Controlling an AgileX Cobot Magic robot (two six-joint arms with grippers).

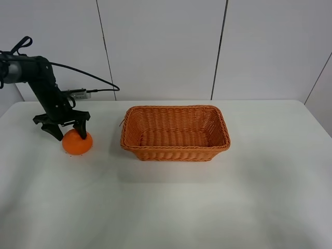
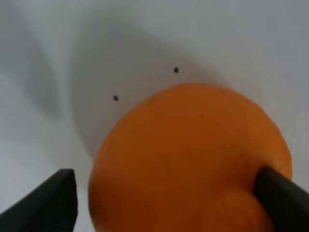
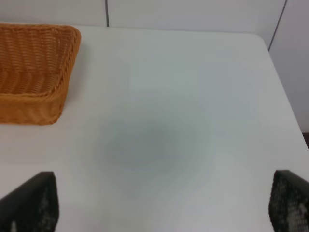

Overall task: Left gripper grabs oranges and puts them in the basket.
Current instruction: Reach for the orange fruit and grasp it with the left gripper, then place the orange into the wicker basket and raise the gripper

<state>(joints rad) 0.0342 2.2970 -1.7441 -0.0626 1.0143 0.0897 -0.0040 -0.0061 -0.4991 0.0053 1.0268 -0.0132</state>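
Note:
The orange rests on the white table at the left, left of the wicker basket. My left gripper is down over the orange, jaws open, one finger on each side of it. In the left wrist view the orange fills the space between the fingers; one finger touches its side and the other stands a little apart. My right gripper is open and empty above bare table, and it does not show in the exterior high view. The basket's corner shows in the right wrist view.
The white table runs wide in front of and to the right of the basket. A white panelled wall stands behind it. A black cable trails from the left arm toward the back edge.

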